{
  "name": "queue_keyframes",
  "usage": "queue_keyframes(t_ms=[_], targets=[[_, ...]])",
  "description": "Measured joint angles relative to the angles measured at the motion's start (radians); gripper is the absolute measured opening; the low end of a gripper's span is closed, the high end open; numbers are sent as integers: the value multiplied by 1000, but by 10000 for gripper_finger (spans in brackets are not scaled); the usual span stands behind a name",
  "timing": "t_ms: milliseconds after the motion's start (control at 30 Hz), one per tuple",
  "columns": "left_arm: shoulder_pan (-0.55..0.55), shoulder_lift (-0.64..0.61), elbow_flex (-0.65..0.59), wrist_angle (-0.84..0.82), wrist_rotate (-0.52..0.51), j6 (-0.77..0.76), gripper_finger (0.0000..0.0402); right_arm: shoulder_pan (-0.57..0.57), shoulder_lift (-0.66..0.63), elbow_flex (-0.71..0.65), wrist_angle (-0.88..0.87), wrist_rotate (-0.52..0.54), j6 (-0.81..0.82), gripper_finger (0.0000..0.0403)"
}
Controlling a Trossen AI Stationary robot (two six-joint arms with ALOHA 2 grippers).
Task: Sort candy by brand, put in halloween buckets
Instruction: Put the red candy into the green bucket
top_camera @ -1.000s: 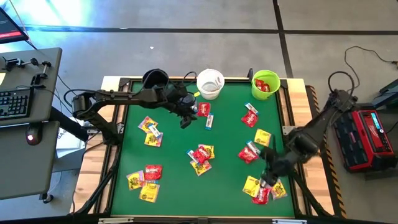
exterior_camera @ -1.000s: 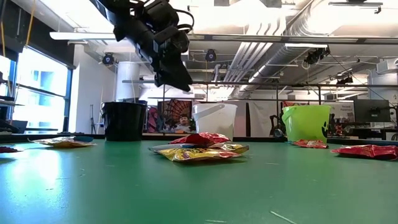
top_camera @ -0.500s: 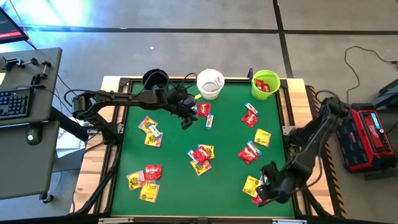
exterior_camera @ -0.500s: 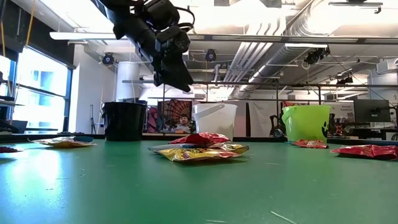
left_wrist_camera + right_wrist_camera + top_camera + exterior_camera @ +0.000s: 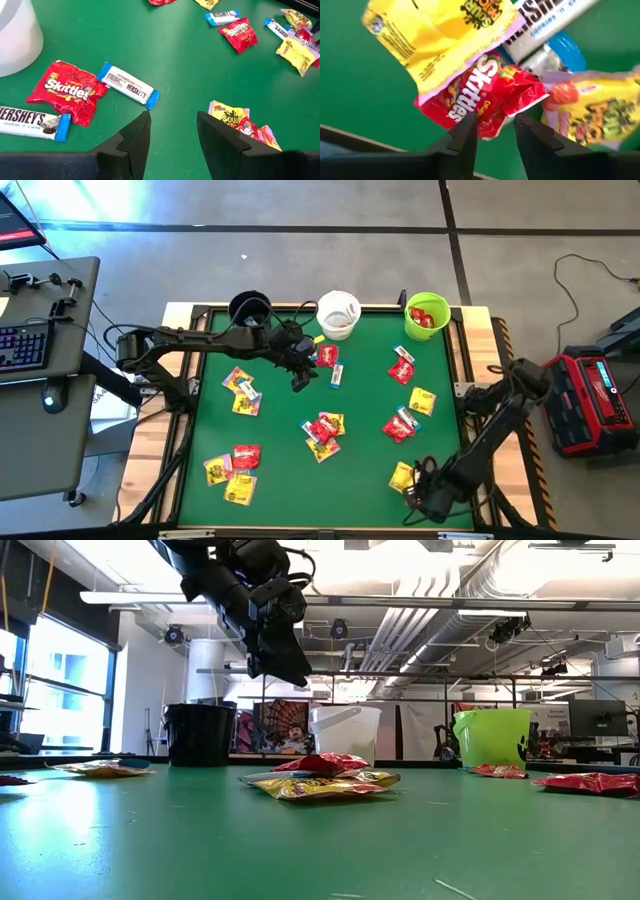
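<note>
Bare green felt [image 5: 280, 440] between candy clusters; buckets [image 5: 338, 315] along far edge.

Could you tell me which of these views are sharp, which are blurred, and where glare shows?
Left wrist view: sharp; the print on the red Skittles packet reads clearly. Right wrist view: close and soft, the slim white-and-blue Hershey's bar smeared. Low view: bright ceiling lights, and the near green felt table top out of focus. High view: even light, glare streaks only on the floor.
</note>
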Motion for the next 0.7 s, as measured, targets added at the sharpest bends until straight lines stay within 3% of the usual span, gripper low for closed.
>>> queue_keyframes(t_ms=[300, 467, 700], targets=[[0, 0, 0, -1, 0, -1, 154, 0, 26, 0, 5, 53, 22, 59], [0, 0, 0, -1, 0, 0, 154, 0, 26, 0, 3, 56, -3, 7], [0, 0, 1, -1, 1, 0, 154, 0, 11, 34, -34, 70, -39, 1]])
